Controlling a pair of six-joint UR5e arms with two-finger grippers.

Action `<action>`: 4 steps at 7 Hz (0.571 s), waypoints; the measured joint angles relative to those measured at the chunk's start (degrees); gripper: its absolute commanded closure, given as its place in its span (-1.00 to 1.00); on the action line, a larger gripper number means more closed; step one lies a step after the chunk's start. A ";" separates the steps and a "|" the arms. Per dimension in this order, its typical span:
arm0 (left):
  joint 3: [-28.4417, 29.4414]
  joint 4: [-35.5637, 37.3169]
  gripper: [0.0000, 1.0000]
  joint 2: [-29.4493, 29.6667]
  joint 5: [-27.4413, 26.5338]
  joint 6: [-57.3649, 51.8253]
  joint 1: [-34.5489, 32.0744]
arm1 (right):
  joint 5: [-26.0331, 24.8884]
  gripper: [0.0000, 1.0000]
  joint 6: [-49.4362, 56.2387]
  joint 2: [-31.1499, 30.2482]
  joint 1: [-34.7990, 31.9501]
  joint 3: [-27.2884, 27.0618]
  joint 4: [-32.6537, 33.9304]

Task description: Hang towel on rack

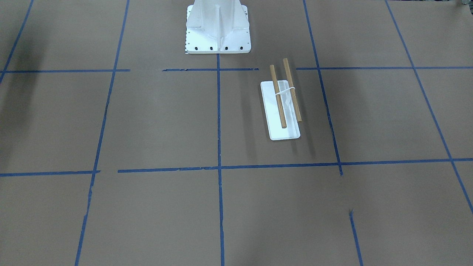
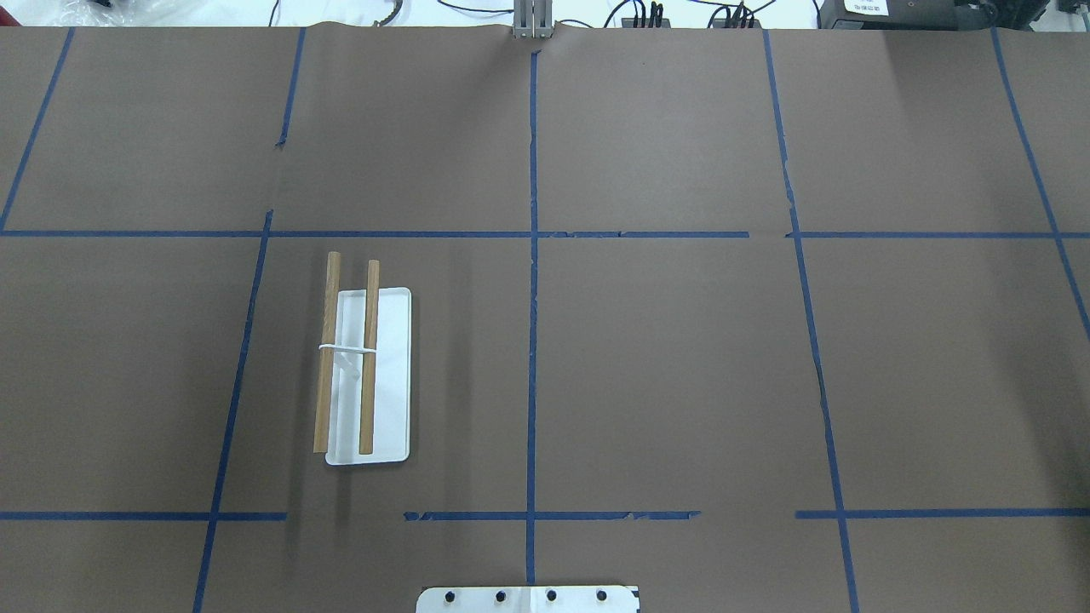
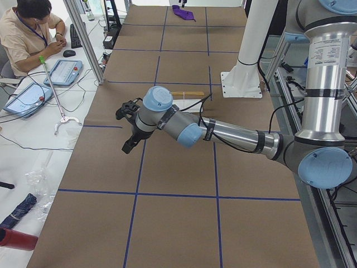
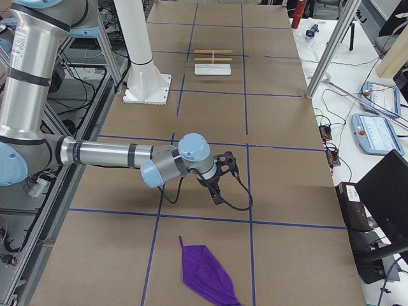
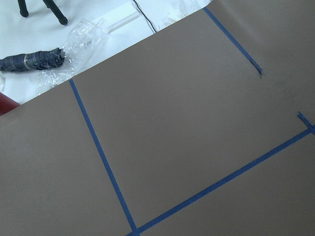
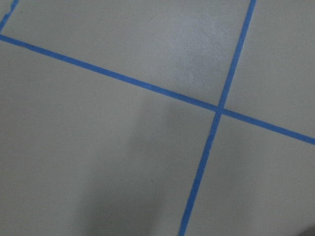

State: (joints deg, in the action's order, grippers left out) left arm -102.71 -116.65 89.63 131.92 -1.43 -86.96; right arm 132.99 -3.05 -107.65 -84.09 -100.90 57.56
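The rack (image 2: pixel 391 375) is a white tray with two wooden rods, standing bare on the table's left half; it also shows in the front-facing view (image 1: pixel 285 133), the exterior left view (image 3: pixel 187 94) and the exterior right view (image 4: pixel 212 70). The purple towel (image 4: pixel 205 273) lies crumpled at the table's far right end, also in the exterior left view (image 3: pixel 183 12). My left gripper (image 3: pixel 128 148) hovers over the table's left part, beyond the rack. My right gripper (image 4: pixel 218 199) hovers a short way from the towel. Both show only in side views, and both are open.
The white ribbed pedestal (image 1: pixel 218 29) stands at the robot's side of the table. Brown paper with blue tape lines (image 2: pixel 533 255) covers the table. An operator (image 3: pixel 28 33) sits beyond the far edge with tablets. Plastic wrap and a dark bundle (image 5: pixel 32 60) lie beyond the far edge, toward the left.
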 measured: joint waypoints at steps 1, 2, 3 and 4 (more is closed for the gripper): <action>0.17 -0.62 -1.00 0.23 0.08 0.14 0.02 | -0.34 -0.79 1.51 -0.40 0.03 5.53 -4.87; 0.17 -0.85 -1.00 0.32 0.14 0.21 0.03 | -0.42 -0.70 2.72 -0.13 0.06 11.75 -10.18; 0.13 -0.91 -1.00 0.37 0.16 0.21 0.04 | -0.51 -0.64 4.35 0.51 0.06 16.96 -14.13; 0.06 -0.95 -1.00 0.39 0.20 0.19 0.04 | -0.97 -0.64 7.34 1.98 0.06 21.72 -16.32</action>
State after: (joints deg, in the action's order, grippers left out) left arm -102.65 -117.61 90.03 132.12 -1.25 -86.92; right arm 132.02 4.29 -105.67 -84.02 -79.18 41.25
